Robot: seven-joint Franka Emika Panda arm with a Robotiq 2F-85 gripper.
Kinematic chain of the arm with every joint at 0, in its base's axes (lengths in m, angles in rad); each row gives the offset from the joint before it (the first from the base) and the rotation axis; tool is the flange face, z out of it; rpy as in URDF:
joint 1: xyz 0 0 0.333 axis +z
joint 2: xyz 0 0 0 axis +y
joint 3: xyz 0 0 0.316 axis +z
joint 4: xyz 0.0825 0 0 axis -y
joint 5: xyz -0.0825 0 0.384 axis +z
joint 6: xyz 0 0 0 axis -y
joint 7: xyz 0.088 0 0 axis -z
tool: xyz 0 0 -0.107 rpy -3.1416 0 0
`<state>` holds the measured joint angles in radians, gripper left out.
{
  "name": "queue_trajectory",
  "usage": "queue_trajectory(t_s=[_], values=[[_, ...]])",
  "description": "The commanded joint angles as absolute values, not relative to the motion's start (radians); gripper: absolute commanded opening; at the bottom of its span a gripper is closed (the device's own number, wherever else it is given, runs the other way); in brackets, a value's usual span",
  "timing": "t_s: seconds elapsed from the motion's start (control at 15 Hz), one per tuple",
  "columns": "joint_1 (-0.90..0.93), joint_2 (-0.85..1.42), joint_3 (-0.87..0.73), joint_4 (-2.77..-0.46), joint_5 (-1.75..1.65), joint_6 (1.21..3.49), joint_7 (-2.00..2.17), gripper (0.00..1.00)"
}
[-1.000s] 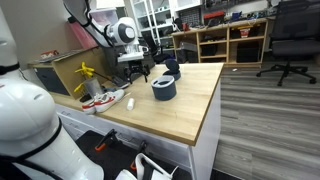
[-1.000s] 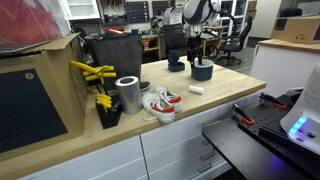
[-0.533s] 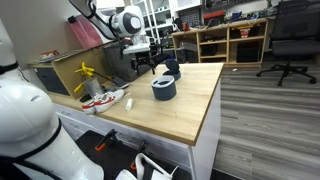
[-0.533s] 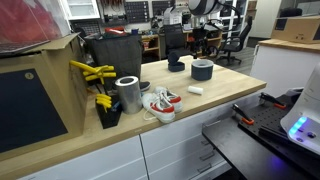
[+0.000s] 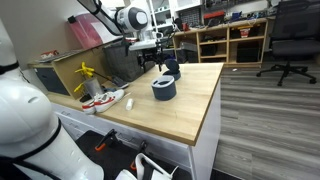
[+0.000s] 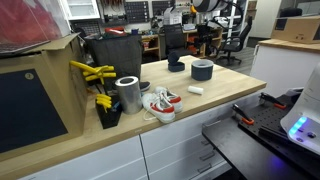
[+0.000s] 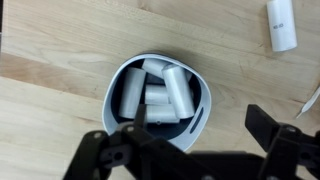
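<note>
A dark grey bowl [image 7: 111, 92] stands on the wooden table and holds several white cylinders [image 7: 178, 92]. It shows in both exterior views [image 5: 163, 89] [image 6: 202, 70]. My gripper [image 7: 203, 128] is open and empty, well above the bowl, with one finger over the bowl's rim and the other over bare wood. In both exterior views the gripper [image 5: 159, 52] [image 6: 206, 32] hangs high over the bowl. One loose white cylinder [image 7: 281, 25] lies on the table apart from the bowl, also seen in an exterior view [image 6: 196, 90].
A second small dark bowl [image 6: 176, 66] stands behind the first. White-and-red sneakers [image 6: 160, 103], a metal can [image 6: 128, 94], yellow tools [image 6: 92, 72] and a black bin [image 6: 115, 55] crowd one end of the table. An office chair [image 5: 290, 40] and shelves [image 5: 225, 40] stand beyond.
The arm has lifted the gripper up and sideways. The bowl and loose cylinder have not moved.
</note>
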<state>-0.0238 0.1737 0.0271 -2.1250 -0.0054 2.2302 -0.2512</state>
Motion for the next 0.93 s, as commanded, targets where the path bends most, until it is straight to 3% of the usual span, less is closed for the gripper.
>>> queue_trajectory(t_s=[0.0,0.87], values=[[-0.032,0.196,0.015,-2.085,0.008,2.201,-0.234,1.0],[-0.045,0.361,0.015,-1.97,0.024,2.2,-0.239,1.0]])
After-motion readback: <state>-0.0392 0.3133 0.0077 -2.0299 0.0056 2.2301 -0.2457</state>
